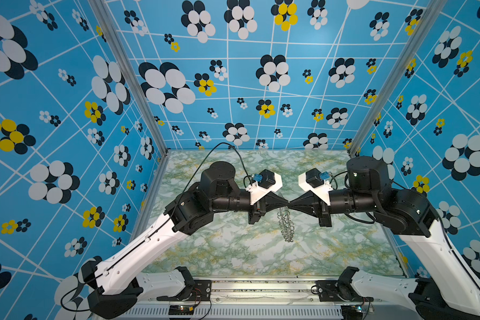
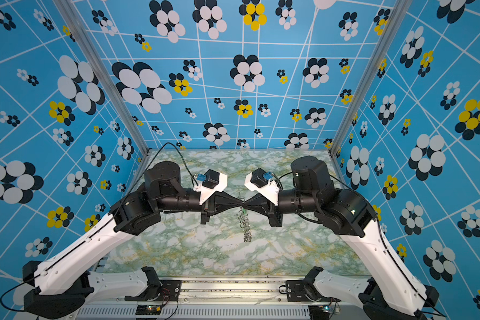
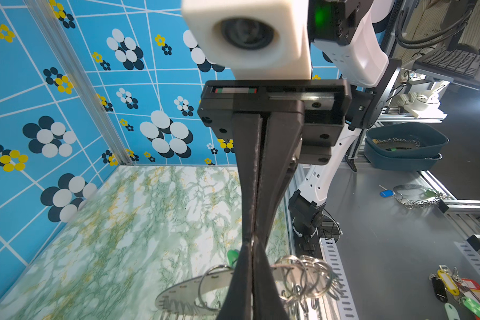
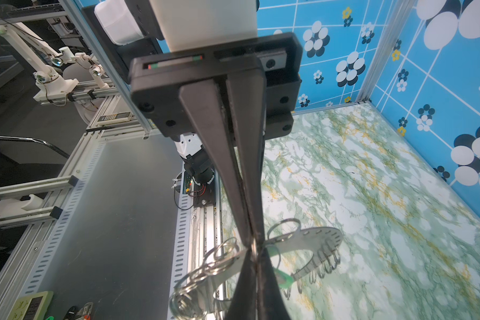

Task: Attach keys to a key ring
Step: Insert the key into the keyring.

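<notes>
Both top views look down from high at the front toward the blue flower-patterned back wall [image 1: 247,83], taking in the whole green-veined marble-patterned surface [image 1: 233,257]; they overlap almost entirely. The left wrist camera sits close behind the left gripper [image 3: 251,249], looking along it across the surface. The right wrist camera mirrors this behind the right gripper [image 4: 257,250]. Both share the large flat grey metal ring [image 3: 189,291].

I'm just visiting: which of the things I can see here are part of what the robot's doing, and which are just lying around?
In the job: key ring; green key tag; left gripper and right gripper, both shut.
Lying about, outside the booth: blue tubs; spare ring with blue tag; bunch of coloured tags; keyboard.
</notes>
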Motion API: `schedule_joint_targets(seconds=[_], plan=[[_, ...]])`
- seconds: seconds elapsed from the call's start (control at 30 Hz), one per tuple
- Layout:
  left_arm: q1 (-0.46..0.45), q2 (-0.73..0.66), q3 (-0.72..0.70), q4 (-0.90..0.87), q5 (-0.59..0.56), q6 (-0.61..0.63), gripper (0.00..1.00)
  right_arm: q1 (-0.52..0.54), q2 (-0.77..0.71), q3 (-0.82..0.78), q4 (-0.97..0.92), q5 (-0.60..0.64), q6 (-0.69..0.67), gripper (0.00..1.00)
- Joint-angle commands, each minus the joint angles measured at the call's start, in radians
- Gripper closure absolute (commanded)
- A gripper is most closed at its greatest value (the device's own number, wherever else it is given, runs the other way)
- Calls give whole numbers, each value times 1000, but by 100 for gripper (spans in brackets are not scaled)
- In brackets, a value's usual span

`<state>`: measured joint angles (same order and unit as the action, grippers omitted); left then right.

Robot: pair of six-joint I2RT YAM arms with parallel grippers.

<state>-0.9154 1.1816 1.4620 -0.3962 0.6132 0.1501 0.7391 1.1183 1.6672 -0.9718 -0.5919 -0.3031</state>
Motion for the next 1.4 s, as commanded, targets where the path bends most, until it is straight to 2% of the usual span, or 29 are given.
schedule_joint_targets(seconds=[0.0,0.03,0.1,0.2,0.37,0.87,1.13,1.37], plan=[[-16,-4,5,49,27,11,100,2,-2,22,33,-12,1,100],[-16,-13,-6,71,26,11,100,2,-3,20,29,-6,0,99],[-17,-40,-44,141,16,8,100,2,-11,20,22,15,-5,84],[-8,-77,-93,237,11,-4,100,1,-28,14,22,34,-3,72],[16,-94,-117,335,64,-55,100,2,-49,-10,56,40,9,67],[22,-92,-142,421,90,-96,100,2,-74,-43,166,-32,37,66],[24,-97,-149,444,81,-102,100,2,-78,-58,179,-48,55,78],[28,-101,-152,467,73,-112,100,2,-84,-103,189,-39,62,81]])
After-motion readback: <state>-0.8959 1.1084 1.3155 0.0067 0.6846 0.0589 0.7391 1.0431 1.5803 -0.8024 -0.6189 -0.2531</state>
